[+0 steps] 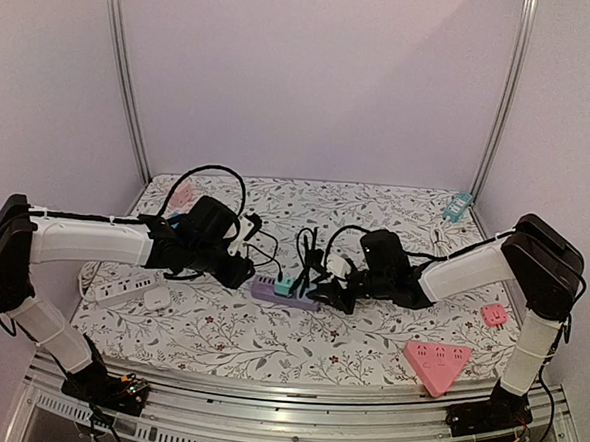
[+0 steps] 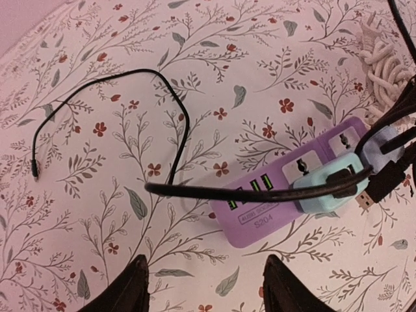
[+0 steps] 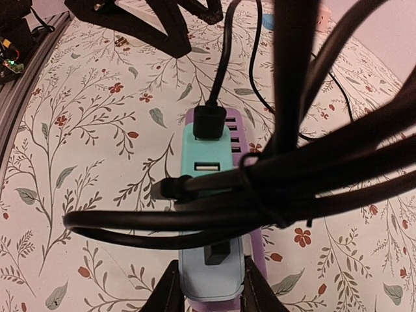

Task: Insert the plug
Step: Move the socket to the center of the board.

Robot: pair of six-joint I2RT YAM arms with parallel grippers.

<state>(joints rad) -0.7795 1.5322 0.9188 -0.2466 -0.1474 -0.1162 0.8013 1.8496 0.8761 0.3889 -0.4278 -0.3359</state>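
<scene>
Your right end effector (image 3: pixel 212 286) sits low over the purple strip (image 3: pixel 257 255). Its fingers (image 3: pixel 170 292) stand a narrow gap apart, and a pale blue adapter (image 3: pixel 211 270) fills that gap. They clamp it.

Just ahead of them is the plug (image 3: pixel 170 188), a short, boxy, matte black USB plug. In the left wrist view its bare metal tongue is exposed. It lies just beside the teal adapter (image 3: pixel 205 153), close to a white slot, and is not in any socket. Its lead runs back into a bundle of glossy black cables (image 3: pixel 312 169) that crosses the right wrist view. A second plug (image 3: pixel 209 120), also black, is seated in the far end of the teal adapter.

The strip is smooth plastic with rounded corners. It has a row of green ports (image 2: pixel 250 188) and a printed label on its end.

Your left end effector (image 2: pixel 208 289) hangs about half open with nothing between its dark fingers. It is near the strip's ported end, above the counter (image 2: pixel 97 214), which is covered in floral cloth. A thin black lead (image 2: pixel 162 91) loops loosely over the cloth there.
</scene>
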